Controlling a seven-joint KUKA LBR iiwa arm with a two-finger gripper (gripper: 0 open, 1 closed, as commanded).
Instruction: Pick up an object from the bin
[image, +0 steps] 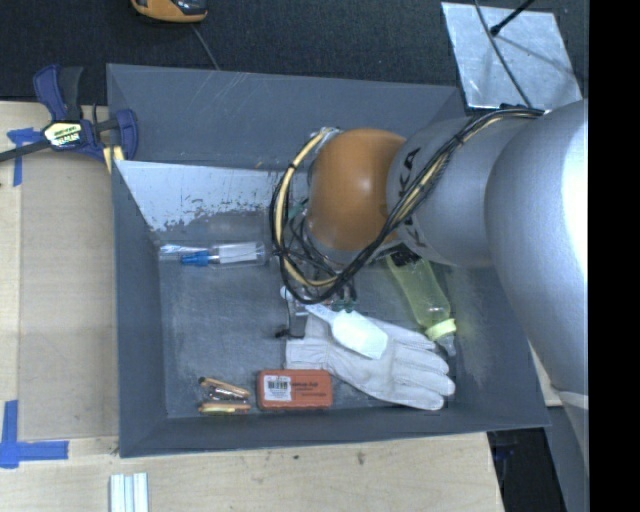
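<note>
Bin (140, 330) floor, far-left corner: clear tube (222, 256) with a blue cap at its left end, lying flat along the far wall.

Near edge, about midway: orange box (295, 389) with a white barcode label on top. It lies flat, long side parallel to the near wall.

Just left of the box: two brass-coloured pieces (224, 395), side by side, close to the box; contact and kind not discernible.

Right side: yellow-green bottle (423, 295) on its side, cap end toward the near-right corner, upper part hidden.
</note>
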